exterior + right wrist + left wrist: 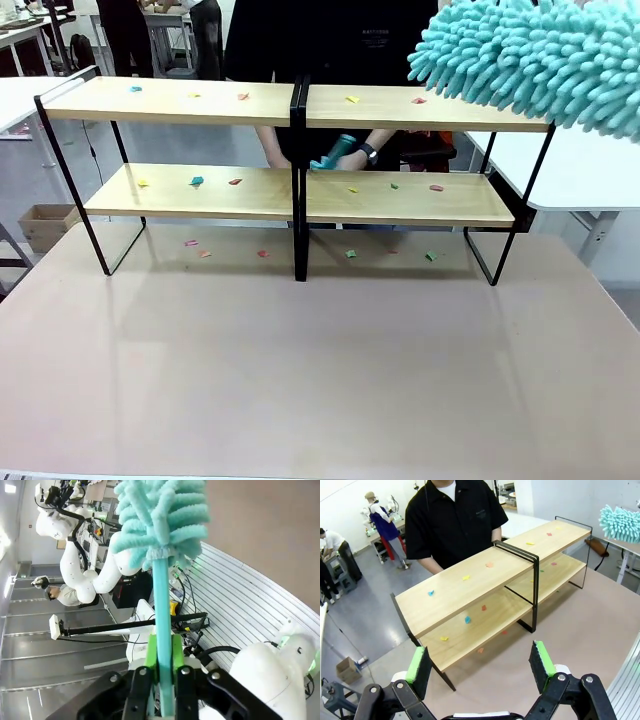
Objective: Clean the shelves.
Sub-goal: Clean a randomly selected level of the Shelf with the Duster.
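Hanging over the right end of the shelves [200, 102], the fluffy teal duster [540, 60] is held by its handle in the right gripper [163, 652], jaws clamped tight on the thin stem. The rack stands across the far half of the table [300, 400], its long axis running from the robot's left to its right. Both wooden tiers are dotted with coloured scraps [197, 181]. The duster head is at one end of that axis, so I'd judge the sweep has to travel leftward along the top board. Whether the fibres actually touch the wood I can't quite tell from here; they look level with it or just above. The left gripper [479, 655] hovers above the tabletop near the rack's left end, fingers spread and empty. The person's hand [350, 158] holds something teal behind the lower tier.
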Tool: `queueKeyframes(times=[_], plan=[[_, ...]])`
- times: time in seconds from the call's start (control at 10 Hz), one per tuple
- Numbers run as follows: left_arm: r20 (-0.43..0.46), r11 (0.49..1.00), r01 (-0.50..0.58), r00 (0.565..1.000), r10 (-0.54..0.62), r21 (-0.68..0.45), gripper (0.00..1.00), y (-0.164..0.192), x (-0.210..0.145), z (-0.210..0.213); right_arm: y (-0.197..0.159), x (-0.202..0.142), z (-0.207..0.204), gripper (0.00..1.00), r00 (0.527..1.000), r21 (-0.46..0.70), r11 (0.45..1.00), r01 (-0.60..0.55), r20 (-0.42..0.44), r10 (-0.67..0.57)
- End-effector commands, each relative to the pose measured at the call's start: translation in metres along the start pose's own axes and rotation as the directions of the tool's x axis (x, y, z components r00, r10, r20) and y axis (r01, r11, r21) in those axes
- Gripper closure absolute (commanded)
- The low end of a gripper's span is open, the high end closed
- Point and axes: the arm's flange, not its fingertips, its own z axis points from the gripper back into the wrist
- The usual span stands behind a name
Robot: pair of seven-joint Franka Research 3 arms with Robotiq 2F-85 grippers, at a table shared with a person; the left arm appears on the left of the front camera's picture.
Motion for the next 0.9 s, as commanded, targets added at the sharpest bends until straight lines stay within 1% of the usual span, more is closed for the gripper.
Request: queueKeyframes(times=[0.0,0.6,0.7,0.8], plan=[[0.003,1.000,0.002,1.000,-0.002,0.005,0.00,0.001,-0.001,0.000,0.002,0.004,-0.001,1.00,1.000,0.021,1.000,0.000,0.008,0.000],[0.003,1.000,0.002,1.000,-0.002,0.005,0.00,0.001,-0.001,0.000,0.002,0.004,-0.001,1.00,1.000,0.021,1.000,0.000,0.008,0.000],[0.003,1.000,0.002,1.000,-0.002,0.005,0.00,0.001,-0.001,0.000,-0.002,0.002,-0.001,0.87,1.000,-0.003,1.000,0.016,-0.001,-0.016],[0.003,1.000,0.002,1.000,-0.002,0.005,0.00,0.001,-0.001,0.000,0.013,0.023,-0.009,0.87,1.000,-0.138,0.990,0.011,-0.008,-0.013]])
